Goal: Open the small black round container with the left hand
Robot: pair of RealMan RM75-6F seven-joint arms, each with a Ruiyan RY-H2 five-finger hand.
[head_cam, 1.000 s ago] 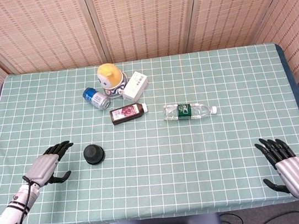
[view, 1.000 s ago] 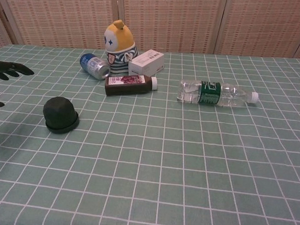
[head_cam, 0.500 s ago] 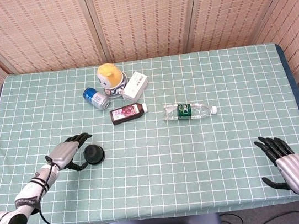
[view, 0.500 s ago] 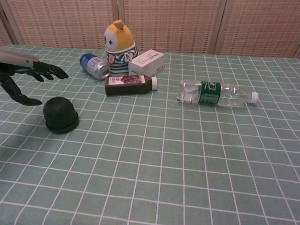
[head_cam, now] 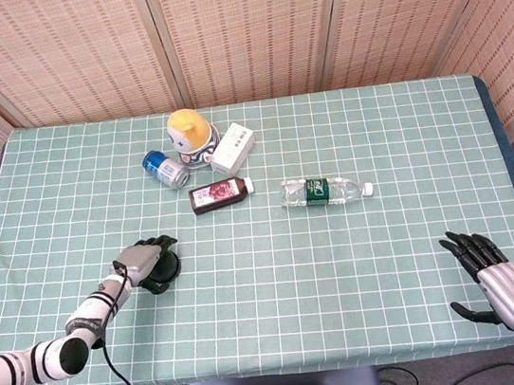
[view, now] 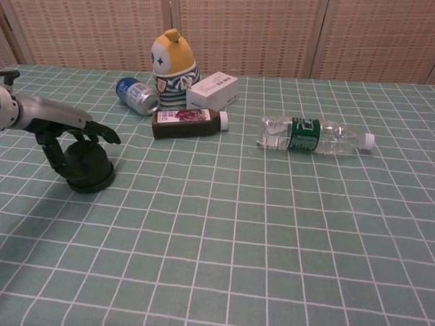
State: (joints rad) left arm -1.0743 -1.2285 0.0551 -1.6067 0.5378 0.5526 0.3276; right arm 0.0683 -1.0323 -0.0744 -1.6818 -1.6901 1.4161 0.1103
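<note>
Covering the container (view: 87,168) lower left, left hand (view: 64,124) fingers spread over it, grip unclear; right hand (head_cam: 494,279) spread, empty, lower right.

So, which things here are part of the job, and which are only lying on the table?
Part of the job:
- small black round container
- left hand, over the container

Only lying about:
- blue can
- yellow figure
- white box
- dark juice bottle
- clear water bottle
- right hand, idle
</note>
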